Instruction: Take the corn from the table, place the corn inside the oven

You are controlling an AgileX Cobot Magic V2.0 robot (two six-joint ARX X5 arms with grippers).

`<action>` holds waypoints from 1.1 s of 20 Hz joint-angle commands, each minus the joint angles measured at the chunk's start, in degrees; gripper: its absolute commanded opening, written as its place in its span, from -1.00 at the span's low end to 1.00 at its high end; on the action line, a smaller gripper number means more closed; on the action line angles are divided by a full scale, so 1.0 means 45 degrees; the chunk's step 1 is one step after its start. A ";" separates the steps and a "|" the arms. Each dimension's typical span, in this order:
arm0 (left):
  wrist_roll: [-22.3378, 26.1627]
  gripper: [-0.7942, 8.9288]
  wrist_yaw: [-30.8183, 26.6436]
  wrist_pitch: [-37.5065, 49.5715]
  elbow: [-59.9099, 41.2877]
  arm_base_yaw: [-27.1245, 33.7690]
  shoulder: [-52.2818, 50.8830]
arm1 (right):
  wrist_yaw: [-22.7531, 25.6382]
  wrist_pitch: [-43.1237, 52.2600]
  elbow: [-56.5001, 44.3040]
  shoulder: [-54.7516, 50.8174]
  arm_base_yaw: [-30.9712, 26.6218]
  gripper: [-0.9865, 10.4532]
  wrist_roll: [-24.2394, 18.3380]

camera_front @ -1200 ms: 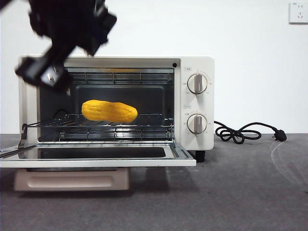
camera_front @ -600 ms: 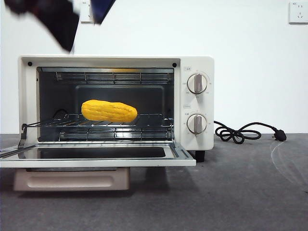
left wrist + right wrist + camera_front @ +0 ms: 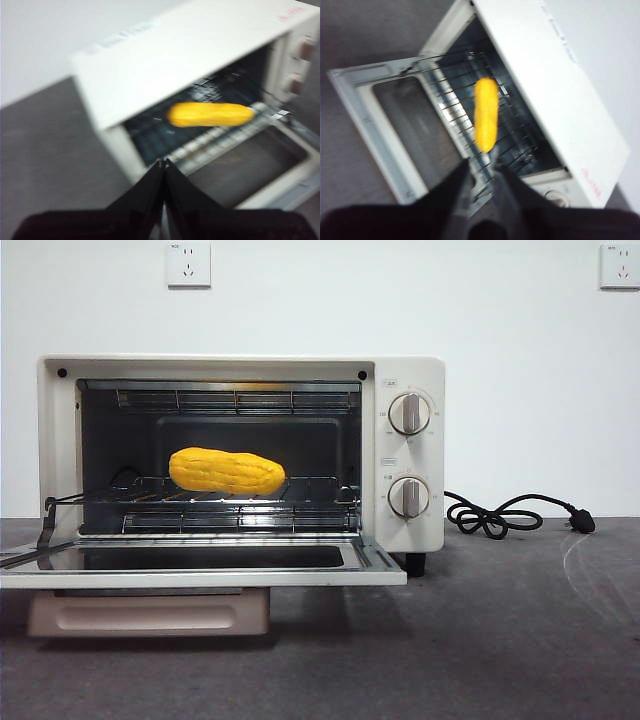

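We see a dark grey, slightly mottled tabletop extending across the full front view. The oven stands directly on it at the left and centre, supported on a dark foot, with its door folded down flat just above the surface. To the right of the oven, a coiled black cord lies on the tabletop, ending in a plug.

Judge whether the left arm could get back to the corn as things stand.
Probably yes. The corn lies alone on the wire rack inside the oven, whose door is folded down, leaving the mouth open. The left gripper, jaws shut, sits above and clear.
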 commanded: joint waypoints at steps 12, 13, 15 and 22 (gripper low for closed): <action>0.0053 -0.85 1.0477 -0.0005 -0.0976 0.7038 0.2735 | -0.4804 -0.1676 -0.0058 -0.1923 -0.3206 -0.86 0.1088; -0.0063 -0.85 1.0953 0.0015 -0.1205 0.7708 0.2686 | -0.5459 -0.1656 -0.0058 -0.1953 -0.3687 -0.86 0.1088; -0.0272 -0.85 1.1769 0.0112 -0.1685 0.8820 0.2574 | -0.6795 -0.1671 -0.0058 -0.1996 -0.4585 -0.86 0.1088; -0.0364 -0.85 1.3163 0.0335 -0.3230 1.0831 0.2574 | -1.1613 -0.1724 -0.0058 -0.1991 -0.7392 -0.86 0.0806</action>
